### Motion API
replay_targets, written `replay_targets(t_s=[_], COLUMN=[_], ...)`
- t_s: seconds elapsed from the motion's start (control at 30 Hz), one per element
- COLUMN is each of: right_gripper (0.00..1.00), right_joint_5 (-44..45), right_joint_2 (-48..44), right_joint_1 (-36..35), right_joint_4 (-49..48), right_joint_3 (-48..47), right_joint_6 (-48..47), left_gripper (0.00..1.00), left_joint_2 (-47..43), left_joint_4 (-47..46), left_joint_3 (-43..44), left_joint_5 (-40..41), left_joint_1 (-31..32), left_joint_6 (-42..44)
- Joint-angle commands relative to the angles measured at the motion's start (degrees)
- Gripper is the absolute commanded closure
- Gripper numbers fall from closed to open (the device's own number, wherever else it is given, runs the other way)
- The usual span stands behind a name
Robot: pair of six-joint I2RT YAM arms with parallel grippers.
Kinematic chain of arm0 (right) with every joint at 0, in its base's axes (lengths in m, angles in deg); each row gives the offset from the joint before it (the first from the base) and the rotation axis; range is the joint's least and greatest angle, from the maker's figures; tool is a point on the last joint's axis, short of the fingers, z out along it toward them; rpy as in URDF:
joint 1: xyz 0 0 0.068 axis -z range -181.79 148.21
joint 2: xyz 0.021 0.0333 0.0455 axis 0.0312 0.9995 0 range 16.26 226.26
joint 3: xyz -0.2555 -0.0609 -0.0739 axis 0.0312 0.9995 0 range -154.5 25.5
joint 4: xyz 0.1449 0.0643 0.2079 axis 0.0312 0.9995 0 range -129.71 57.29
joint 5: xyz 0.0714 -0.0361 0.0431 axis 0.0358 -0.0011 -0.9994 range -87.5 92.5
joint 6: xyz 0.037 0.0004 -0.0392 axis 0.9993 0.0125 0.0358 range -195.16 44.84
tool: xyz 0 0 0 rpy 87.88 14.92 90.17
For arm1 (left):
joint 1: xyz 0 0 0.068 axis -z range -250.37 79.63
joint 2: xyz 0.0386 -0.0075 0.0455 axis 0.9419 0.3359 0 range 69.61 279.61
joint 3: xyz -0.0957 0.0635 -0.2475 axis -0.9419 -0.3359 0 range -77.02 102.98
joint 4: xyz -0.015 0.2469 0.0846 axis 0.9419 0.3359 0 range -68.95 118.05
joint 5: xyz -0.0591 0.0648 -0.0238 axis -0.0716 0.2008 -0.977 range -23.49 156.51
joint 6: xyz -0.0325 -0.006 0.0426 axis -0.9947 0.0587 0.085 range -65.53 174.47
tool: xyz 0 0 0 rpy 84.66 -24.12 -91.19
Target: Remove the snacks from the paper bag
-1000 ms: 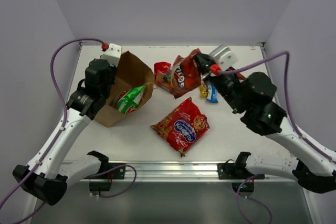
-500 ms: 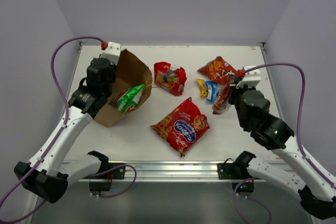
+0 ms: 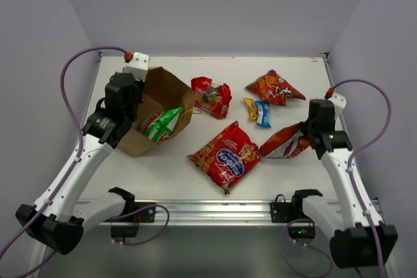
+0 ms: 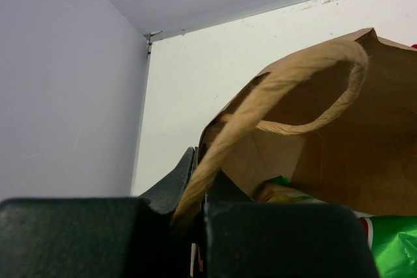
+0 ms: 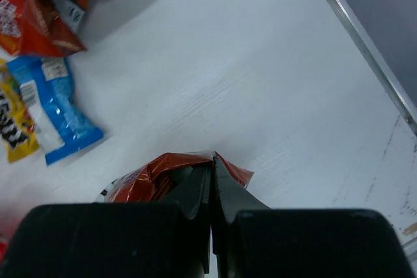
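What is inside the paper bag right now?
A green-and-white packet lies in the mouth of the paper bag, with a red packet edge beside it. The bag's walls and those packets hide anything deeper.

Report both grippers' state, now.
Left gripper: closed on the twisted handle of the paper bag.
Right gripper: closed on the edge of a red-orange snack packet.
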Motion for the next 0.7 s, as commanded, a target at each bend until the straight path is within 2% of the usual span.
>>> replay_targets(t_s=[0.0, 0.07, 0.17, 0.2, 0.33, 0.43, 0.47, 0.57, 0.63, 0.67], right_gripper=[1.0, 1.0, 0.79, 0.68, 0.4, 0.23, 0.21, 0.15, 0.14, 0.14], right_joint_5=[-10.71, -11.5, -10.81, -9.85, -8.26, -10.0, -11.41, -19.29, -21.78, -22.58], right_joint_2=[7.22, 13.18, 18.74, 21.54, 25.43, 23.17, 21.76, 15.61, 13.58, 12.18], right_joint_1=[11.05, 13.72, 17.15, 18.46, 19.0, 18.57, 18.13, 13.4, 5.06, -1.67], right_joint_4=[-7.77, -8.74, -8.84, -8.83, -6.91, -6.55, -8.29, -13.73, -15.42, -16.91], right_joint_3=[-0.04, -3.1, -9.43, -10.84, -19.7, -22.1, -21.93, -20.52, -20.78, -21.05], right_joint_6=[4.87, 6.64, 7.53, 7.18, 3.23, -0.2, -1.34, -7.22, -12.23, -13.55], left_gripper=[1.0, 1.0, 1.0, 1.0, 1.0, 1.0, 1.0, 1.0, 1.0, 1.0], left_joint_2=[-1.19, -1.19, -1.01, -0.84, -1.01, -1.1, -1.01, -1.01, -0.84, -0.66], left_joint_4=[-2.57, -2.48, -2.05, -1.78, -0.9, -0.55, -0.46, -0.37, -0.02, -0.02], left_joint_3=[2.27, 2.27, 2.36, 2.44, 2.71, 2.71, 2.71, 3.15, 3.58, 3.76], left_joint_5=[-1.39, -2.0, -2.71, -2.97, -3.94, -3.67, -3.68, -4.11, -4.64, -4.9], left_joint_1=[0.13, 0.13, 0.13, 0.13, 0.13, 0.13, 0.13, 0.13, 0.13, 0.13], left_joint_6=[-1.15, -0.89, -0.8, -0.88, -1.15, -0.8, -0.71, -0.71, -0.8, -0.71])
